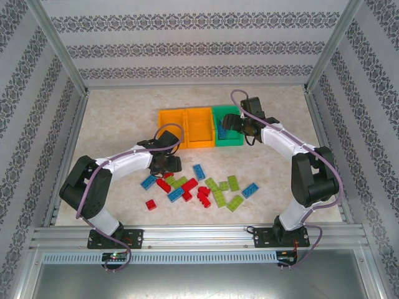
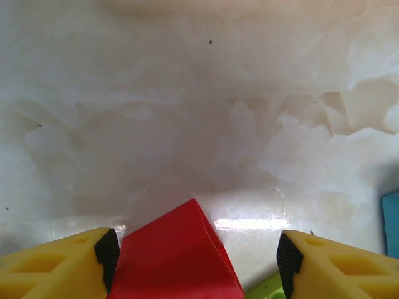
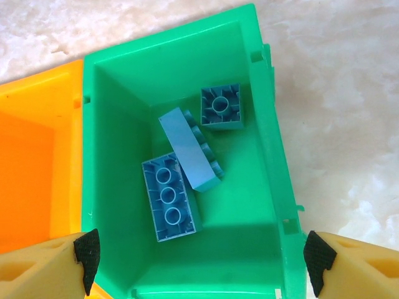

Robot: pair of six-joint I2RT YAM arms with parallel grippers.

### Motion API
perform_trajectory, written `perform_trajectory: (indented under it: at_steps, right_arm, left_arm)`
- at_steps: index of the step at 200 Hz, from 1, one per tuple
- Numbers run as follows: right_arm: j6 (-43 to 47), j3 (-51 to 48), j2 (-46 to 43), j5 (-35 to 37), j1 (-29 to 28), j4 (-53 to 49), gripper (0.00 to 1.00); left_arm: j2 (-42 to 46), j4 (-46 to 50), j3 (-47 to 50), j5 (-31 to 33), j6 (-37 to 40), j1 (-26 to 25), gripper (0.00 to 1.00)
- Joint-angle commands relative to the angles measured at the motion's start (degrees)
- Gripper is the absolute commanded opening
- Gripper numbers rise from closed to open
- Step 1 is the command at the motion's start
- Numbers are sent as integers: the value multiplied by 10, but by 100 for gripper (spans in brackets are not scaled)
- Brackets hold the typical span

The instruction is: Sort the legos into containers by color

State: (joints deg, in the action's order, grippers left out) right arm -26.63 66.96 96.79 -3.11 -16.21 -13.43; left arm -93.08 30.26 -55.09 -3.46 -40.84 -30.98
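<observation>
Loose red (image 1: 189, 184), blue (image 1: 199, 171) and lime green (image 1: 219, 197) legos lie scattered on the table in front of a row of containers: two orange bins (image 1: 171, 120) (image 1: 199, 128) and a green bin (image 1: 216, 124). My left gripper (image 1: 165, 163) is low over the pile's left end. Between its jaws (image 2: 198, 255) stands a red lego (image 2: 174, 255), against the left pad (image 2: 107, 252), with a gap to the right pad (image 2: 288, 255). My right gripper (image 3: 202, 258) hangs open over the green bin (image 3: 274, 124), which holds three blue legos (image 3: 171, 198) (image 3: 190, 149) (image 3: 221, 106).
A lime green lego (image 2: 268, 288) and a blue one (image 2: 391, 224) lie just right of the left gripper. One red lego (image 1: 151, 204) sits apart at the pile's near left. The neighbouring orange bin (image 3: 37, 156) touches the green one. Metal frame rails edge the table.
</observation>
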Motion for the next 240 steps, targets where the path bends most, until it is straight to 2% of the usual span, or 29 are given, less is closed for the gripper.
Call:
perform_trajectory:
  at_steps: [1,67,178,200,240]
  right_arm:
    - [2,-9,-18,-14,7,10,88]
    - [1,-29,-27,-19,18,18,88]
    - [2,-34,-29,-20,23,22,88]
    - [3,-34,-30,-21,23,22,88]
    - [7,-41,-39,-15,24,17,88]
  left_arm:
    - [-13,12,-12,-14,-11,7,67]
    - [-16,21,-43,13,-3,7,69]
    - [-10,31,-12,-2,-11,7,70]
    - [-16,25,-12,-1,-12,7,67]
    - [-27,15,-17,-10,-7,7,54]
